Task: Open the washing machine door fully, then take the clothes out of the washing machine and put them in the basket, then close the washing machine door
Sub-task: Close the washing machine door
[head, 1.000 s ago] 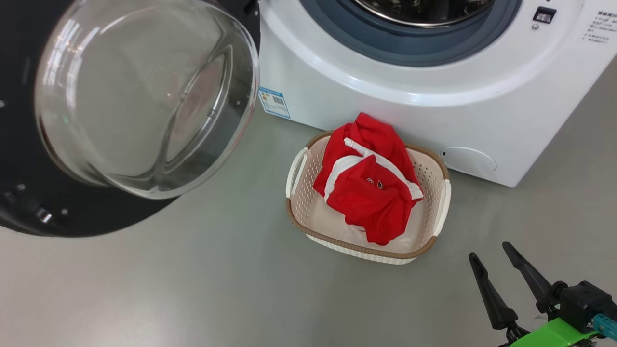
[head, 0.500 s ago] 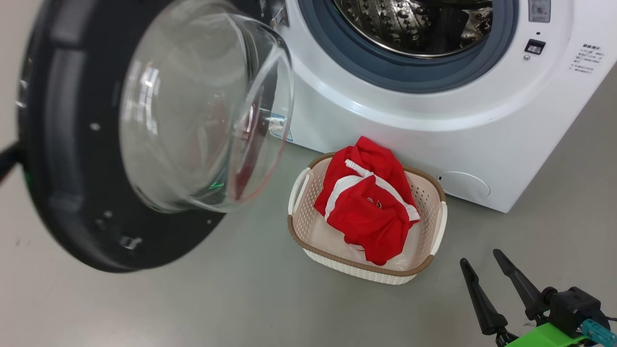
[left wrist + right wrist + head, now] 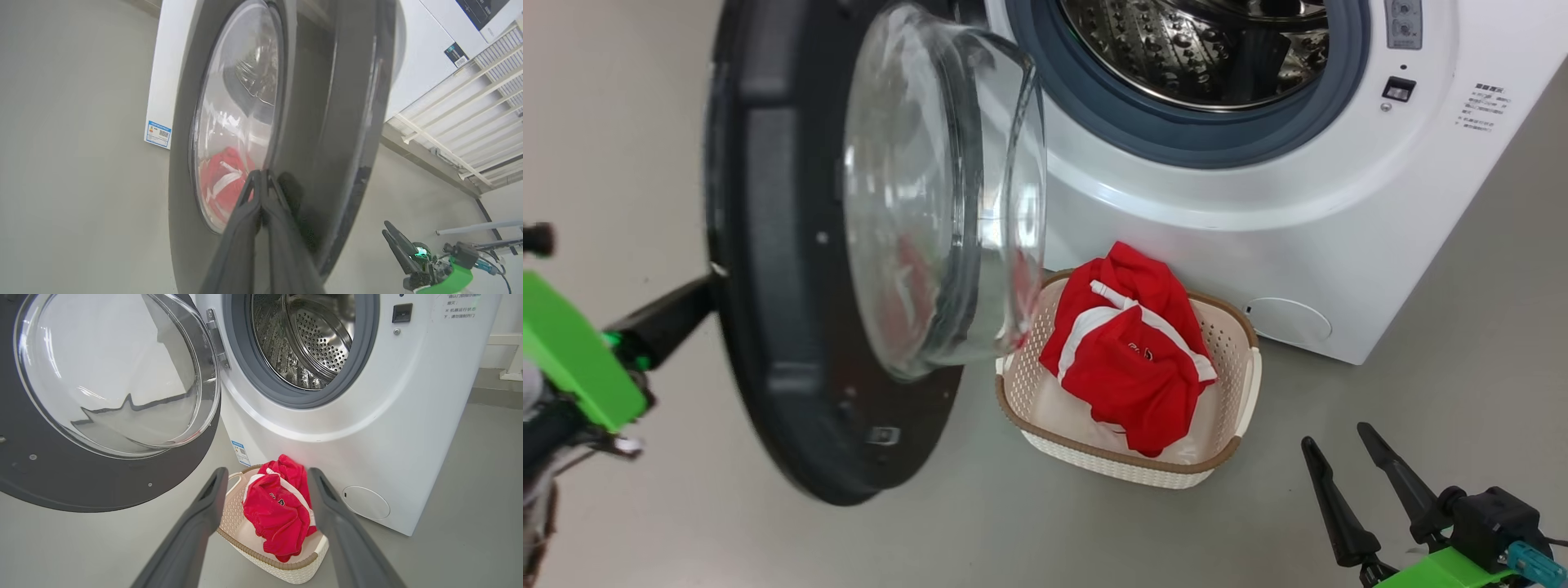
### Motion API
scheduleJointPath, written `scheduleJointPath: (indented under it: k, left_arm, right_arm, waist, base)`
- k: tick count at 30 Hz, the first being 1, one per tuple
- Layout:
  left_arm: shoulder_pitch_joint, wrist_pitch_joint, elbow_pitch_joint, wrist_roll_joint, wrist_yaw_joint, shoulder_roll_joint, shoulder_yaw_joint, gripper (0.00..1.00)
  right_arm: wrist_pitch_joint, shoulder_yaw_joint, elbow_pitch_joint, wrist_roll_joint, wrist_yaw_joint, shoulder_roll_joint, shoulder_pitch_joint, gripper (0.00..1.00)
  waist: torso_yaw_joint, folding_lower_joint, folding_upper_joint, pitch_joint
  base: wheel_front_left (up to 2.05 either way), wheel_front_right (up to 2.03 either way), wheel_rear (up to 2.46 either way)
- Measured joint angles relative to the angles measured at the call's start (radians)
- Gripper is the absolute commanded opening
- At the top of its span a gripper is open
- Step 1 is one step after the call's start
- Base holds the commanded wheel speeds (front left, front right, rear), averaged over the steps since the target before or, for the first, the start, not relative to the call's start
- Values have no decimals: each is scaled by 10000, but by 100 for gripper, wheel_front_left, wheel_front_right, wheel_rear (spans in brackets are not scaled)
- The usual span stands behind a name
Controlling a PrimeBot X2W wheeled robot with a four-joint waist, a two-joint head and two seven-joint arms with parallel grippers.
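We are seeing a smooth grey floor (image 3: 1094, 539) stretching near and far under even light; a white slatted rack (image 3: 500, 49) is standing far off.

Before me, the white front-loading washing machine (image 3: 1258, 212) has its round black-rimmed glass door (image 3: 768, 245) partly open at left. Red white-striped fabric clothes (image 3: 1127, 359) lie heaped in the cream perforated plastic basket (image 3: 1094, 467) just beside its front.
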Motion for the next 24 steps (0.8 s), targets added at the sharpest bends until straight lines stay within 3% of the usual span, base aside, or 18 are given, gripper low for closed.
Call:
scheduleJointPath:
  k: [14, 24]
  left_arm:
    - [-20, -978, -1797, -347, 0, -84, -1818, 0]
    - [-118, -1701, -1592, -412, -2, 100, -2485, 0]
  right_arm:
    - [0, -130, 13, 0, 0, 92, -1, 100]
    - [0, -140, 77, 0, 0, 165, -2, 100]
  waist:
    - [-473, 0, 0, 26]
    - [-728, 0, 0, -114]
  base:
    - [0, 0, 0]
    - [0, 0, 0]
